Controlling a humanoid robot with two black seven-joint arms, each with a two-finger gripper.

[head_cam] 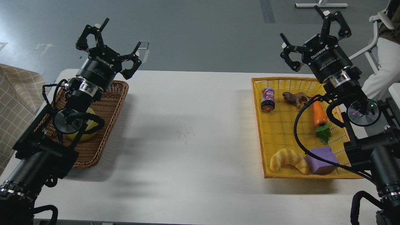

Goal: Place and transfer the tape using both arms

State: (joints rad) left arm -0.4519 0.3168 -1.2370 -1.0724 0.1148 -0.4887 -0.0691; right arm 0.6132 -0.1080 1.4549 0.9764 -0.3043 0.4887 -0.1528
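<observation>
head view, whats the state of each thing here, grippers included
left gripper: open, empty, raised above the brown basket's far end
right gripper: open, empty, raised beyond the yellow basket
tape: in the brown basket, mostly hidden by the left arm
can: lying on its side in the yellow basket
carrot: lying flat
croissant: lying flat beside the purple block

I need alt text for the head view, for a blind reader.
Two black arms hover with open tools, left and right, over a white table. The yellow tape lies in a brown basket; a yellow basket holds toys.
</observation>
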